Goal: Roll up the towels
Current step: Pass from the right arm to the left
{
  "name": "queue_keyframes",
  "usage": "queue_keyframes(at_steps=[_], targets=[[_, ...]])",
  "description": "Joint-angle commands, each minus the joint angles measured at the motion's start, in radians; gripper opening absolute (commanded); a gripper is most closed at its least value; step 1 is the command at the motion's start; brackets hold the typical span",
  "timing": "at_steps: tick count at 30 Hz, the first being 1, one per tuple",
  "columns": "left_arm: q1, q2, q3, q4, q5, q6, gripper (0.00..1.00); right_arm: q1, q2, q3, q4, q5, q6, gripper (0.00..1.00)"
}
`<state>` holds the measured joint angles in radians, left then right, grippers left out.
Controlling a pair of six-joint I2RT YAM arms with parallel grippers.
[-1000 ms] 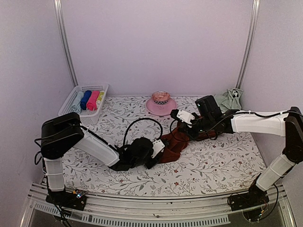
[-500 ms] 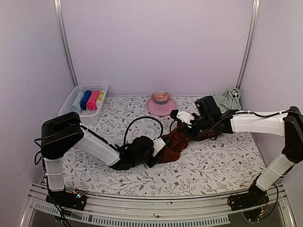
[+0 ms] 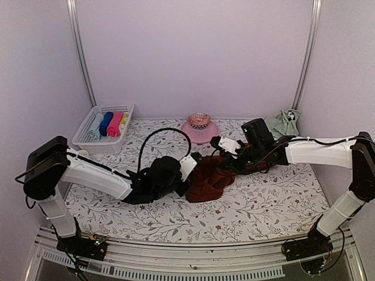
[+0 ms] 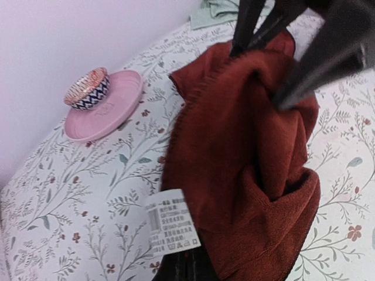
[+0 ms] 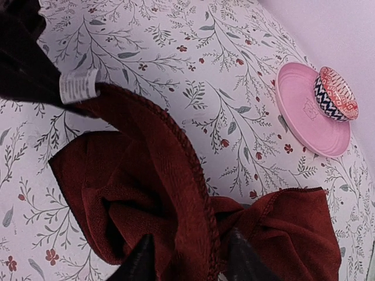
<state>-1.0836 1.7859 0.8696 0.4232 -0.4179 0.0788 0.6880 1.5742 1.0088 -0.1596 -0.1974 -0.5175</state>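
The dark red-brown towel (image 3: pixel 206 178) lies bunched near the middle of the desk (image 3: pixel 269 196), on its floral-printed cover, stretched between the two arms. The left gripper (image 3: pixel 188 177) has its jaws closed on the towel's near-left edge, just beside the white care label (image 4: pixel 171 228). From there the stitched hem runs as a raised ridge towards the right gripper (image 5: pixel 190 257). The right jaws are opening around this ridge: in the right wrist view a dark fingertip shows on either side of the hem, and in the left wrist view the same fingers (image 4: pixel 316 64) press into the cloth, which folds around them. The rest of the towel sags in loose folds onto the cover. The pale sage green towel (image 3: pixel 284 123) sits crumpled at the far right corner, well apart from both grippers. A pink plate (image 3: pixel 190 133) carrying a small patterned bowl (image 3: pixel 199 120) stands at the far edge, behind the red-brown towel. A white basket (image 3: pixel 104 140) holding rolled cloths in blue, pink and yellow sits in the far left corner.
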Motion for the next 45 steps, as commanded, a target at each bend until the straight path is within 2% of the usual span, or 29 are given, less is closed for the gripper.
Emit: queue_keyframes(at_steps=[1,4,13,21,23,27,31,36,39,45], targets=[[-0.005,-0.185,-0.055,-0.135,-0.102,-0.04,0.0,-0.005,-0.039,0.005,-0.017,-0.083,-0.031,0.69],[-0.005,-0.31,-0.096,-0.219,-0.156,-0.07,0.0,-0.005,-0.055,0.003,-0.022,-0.078,-0.038,0.79],[-0.004,-0.652,-0.209,-0.459,-0.269,-0.137,0.0,-0.041,-0.113,-0.023,-0.02,0.013,-0.126,0.85],[-0.001,-0.83,-0.246,-0.688,-0.399,-0.205,0.0,-0.15,-0.096,-0.011,-0.044,0.144,-0.221,0.9],[-0.002,-0.879,-0.246,-0.738,-0.447,-0.248,0.0,-0.176,-0.046,0.038,-0.087,0.178,-0.204,0.91],[0.003,-0.999,-0.278,-0.711,-0.439,-0.269,0.0,-0.225,0.101,0.182,-0.183,0.222,-0.122,0.9],[0.008,-1.078,-0.318,-0.65,-0.392,-0.245,0.0,-0.273,0.29,0.416,-0.296,0.2,-0.005,0.89],[0.008,-1.055,-0.317,-0.633,-0.365,-0.229,0.0,-0.292,0.543,0.735,-0.407,0.104,0.078,0.85],[0.008,-0.992,-0.305,-0.622,-0.355,-0.217,0.0,-0.291,0.67,0.895,-0.455,-0.01,0.141,0.84],[0.008,-0.923,-0.29,-0.575,-0.343,-0.192,0.0,-0.278,0.751,0.965,-0.452,-0.229,0.154,0.83]])
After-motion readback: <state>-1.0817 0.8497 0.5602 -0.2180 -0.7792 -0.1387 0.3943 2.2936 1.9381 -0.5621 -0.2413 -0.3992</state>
